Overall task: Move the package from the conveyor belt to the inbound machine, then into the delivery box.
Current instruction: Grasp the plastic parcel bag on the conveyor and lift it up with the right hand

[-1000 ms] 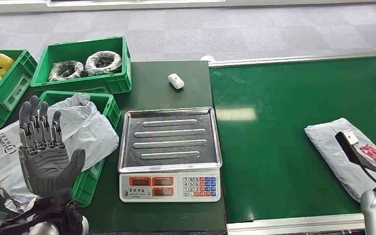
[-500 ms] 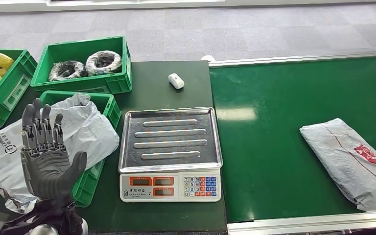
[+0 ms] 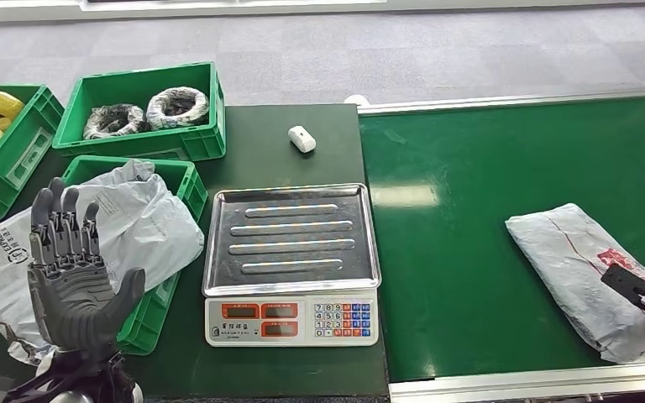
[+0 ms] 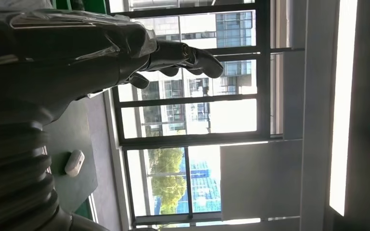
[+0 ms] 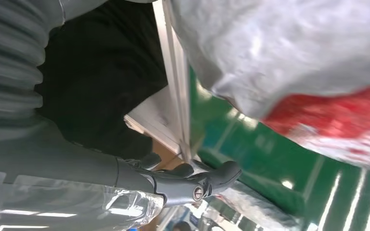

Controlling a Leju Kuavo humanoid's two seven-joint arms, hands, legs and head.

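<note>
Since a second ago the grey package (image 3: 584, 275) has slid along the conveyor belt (image 3: 470, 210) toward the scale (image 3: 292, 262), and the right hand (image 3: 642, 294) has dropped low over its near end. From the head, the left hand (image 3: 71, 273) stands upright left of the scale, fingers spread, holding nothing. At the right wrist, the package (image 5: 289, 53) lies just beside the right hand's (image 5: 183, 185) fingers; I cannot tell its grasp.

Dark grey left robot hand (image 3: 74, 281) with segmented fingers, grey ribbed wrist cover (image 4: 9, 178).
</note>
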